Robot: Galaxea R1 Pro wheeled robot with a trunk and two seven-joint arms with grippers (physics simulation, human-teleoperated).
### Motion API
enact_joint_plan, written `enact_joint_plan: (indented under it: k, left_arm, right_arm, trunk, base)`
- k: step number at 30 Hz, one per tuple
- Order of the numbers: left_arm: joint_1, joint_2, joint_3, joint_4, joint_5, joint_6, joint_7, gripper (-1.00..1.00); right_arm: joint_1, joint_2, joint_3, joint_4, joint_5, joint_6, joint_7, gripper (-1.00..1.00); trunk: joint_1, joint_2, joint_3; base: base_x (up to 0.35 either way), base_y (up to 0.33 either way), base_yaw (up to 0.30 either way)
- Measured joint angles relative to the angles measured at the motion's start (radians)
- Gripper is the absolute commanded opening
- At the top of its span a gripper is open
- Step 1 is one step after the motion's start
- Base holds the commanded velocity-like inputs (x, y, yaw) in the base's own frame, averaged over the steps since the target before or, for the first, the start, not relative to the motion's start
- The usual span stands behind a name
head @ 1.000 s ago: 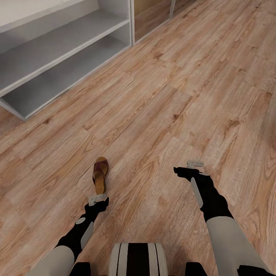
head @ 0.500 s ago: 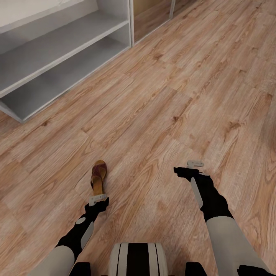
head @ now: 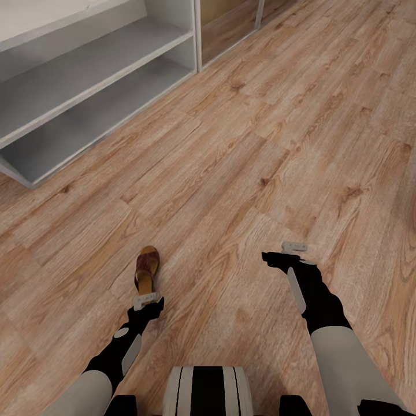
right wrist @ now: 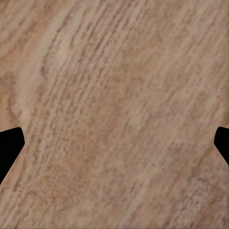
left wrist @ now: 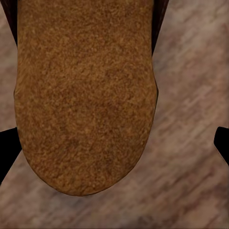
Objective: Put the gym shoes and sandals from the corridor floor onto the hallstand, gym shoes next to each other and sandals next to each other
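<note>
Sandal (head: 147, 270) lying alone on the corridor floor (head: 248, 144), heel end toward us, just ahead of our left claw (head: 147, 299). In the left wrist view the tan insole (left wrist: 86, 95) is sitting between our two dark fingertips (left wrist: 5, 152), which are standing wide apart at the frame edges and gripping nothing. Our right claw (head: 294, 247) is hanging over bare planks, spread just as wide, also empty. We are judging the step in hand as the grasp: stay down at this height, keep the heel centred between the fingers, close across the sole's width rather than its length. Hallstand (head: 92, 75) is standing well apart, ahead and to our left, its two grey shelves open toward us. Floor between is clear, so carrying room looks generous; the unit's near corner is the edge to mind.
</note>
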Motion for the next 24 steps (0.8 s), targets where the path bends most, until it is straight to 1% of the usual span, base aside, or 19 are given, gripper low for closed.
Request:
enact_joint_plan:
  k: [19,20,24]
  left_arm:
    - [0.000,0.000,0.003,0.000,0.000,0.000,0.000,1.00]
    - [0.000,0.000,0.003,0.000,0.000,0.000,0.000,-1.00]
    - [0.000,0.000,0.003,0.000,0.002,0.000,0.000,-1.00]
  right_arm:
    - [0.000,0.000,0.000,0.000,0.000,0.000,0.000,1.00]
    - [0.000,0.000,0.000,0.000,0.000,0.000,0.000,1.00]
    - [0.000,0.000,0.000,0.000,0.000,0.000,0.000,1.00]
  trunk:
    - [0.000,0.000,0.000]
    - [0.000,0.000,0.000]
    - [0.000,0.000,0.000]
  base:
    - [0.001,-0.001,0.000]
    - [0.000,0.000,0.000]
    - [0.000,0.000,0.000]
